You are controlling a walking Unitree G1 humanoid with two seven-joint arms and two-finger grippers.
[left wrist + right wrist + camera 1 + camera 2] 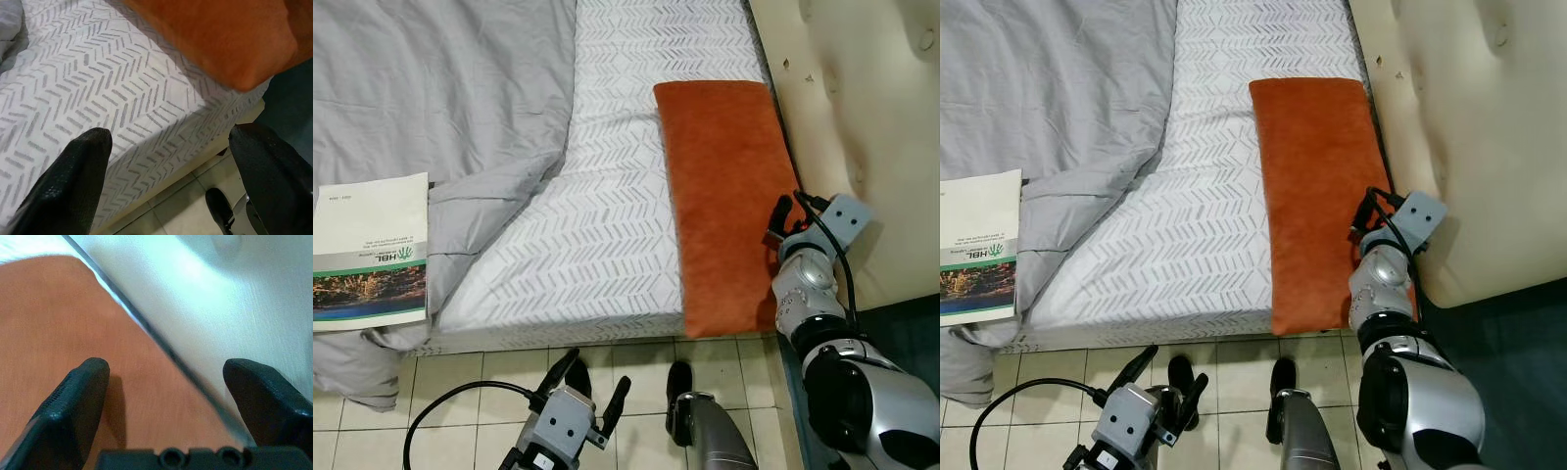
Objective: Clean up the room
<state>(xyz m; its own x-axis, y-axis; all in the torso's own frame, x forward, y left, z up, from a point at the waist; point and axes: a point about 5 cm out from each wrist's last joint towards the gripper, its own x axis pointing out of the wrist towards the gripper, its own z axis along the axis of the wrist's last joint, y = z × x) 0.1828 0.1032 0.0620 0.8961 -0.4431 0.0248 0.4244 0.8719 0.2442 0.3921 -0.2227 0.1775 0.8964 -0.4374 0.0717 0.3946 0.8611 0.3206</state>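
A long orange pillow (724, 196) lies along the right side of the bed, its near end hanging over the mattress edge. My right gripper (791, 217) is open at the pillow's right edge, one finger (73, 401) over the orange fabric, the other (266, 396) by the cream padded headboard (862, 117). A grey duvet (440, 98) lies rumpled on the left of the bed, with a white and green booklet (370, 250) on top of it. My left gripper (592, 380) hangs open and holds nothing, high over the tiled floor in front of the bed.
The chevron-patterned sheet (597, 225) is bare between duvet and pillow. The mattress edge meets beige floor tiles (489, 377). A dark teal floor covering (906, 323) lies at the right below the headboard. My own leg and black foot (681, 384) stand near the bed.
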